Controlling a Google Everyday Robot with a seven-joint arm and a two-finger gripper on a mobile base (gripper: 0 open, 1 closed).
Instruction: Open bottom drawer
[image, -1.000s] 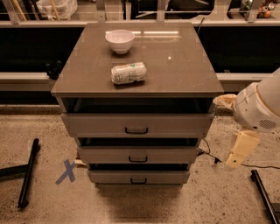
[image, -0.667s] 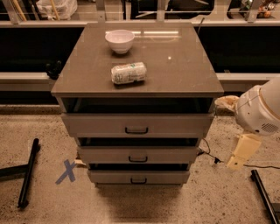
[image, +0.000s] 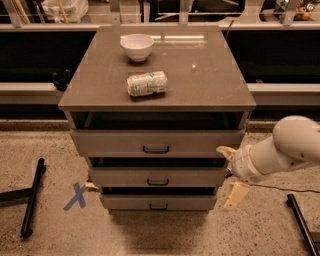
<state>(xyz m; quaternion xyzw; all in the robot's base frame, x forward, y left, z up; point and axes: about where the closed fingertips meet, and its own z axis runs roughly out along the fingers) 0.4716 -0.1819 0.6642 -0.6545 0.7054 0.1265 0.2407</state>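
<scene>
The bottom drawer (image: 157, 202) is the lowest and narrowest of three grey-brown fronts, with a small black bar handle (image: 158, 206) at its centre. The middle drawer (image: 158, 177) and top drawer (image: 156, 142) sit above it. My gripper (image: 230, 174) is on a white arm that comes in from the right. It is open, with one cream finger (image: 226, 151) level with the gap under the top drawer and the other finger (image: 235, 195) beside the bottom drawer's right end. It holds nothing and is well right of the handle.
On the cabinet top (image: 210, 80) stand a white bowl (image: 137, 46) and a can lying on its side (image: 146, 83). A blue tape X (image: 76, 195) and a black bar (image: 32, 197) lie on the floor at left. Another black bar (image: 301, 222) lies at right.
My arm and gripper have moved left and down, from beside the top drawer's right end to the right ends of the middle and bottom drawers. The drawers look unchanged.
</scene>
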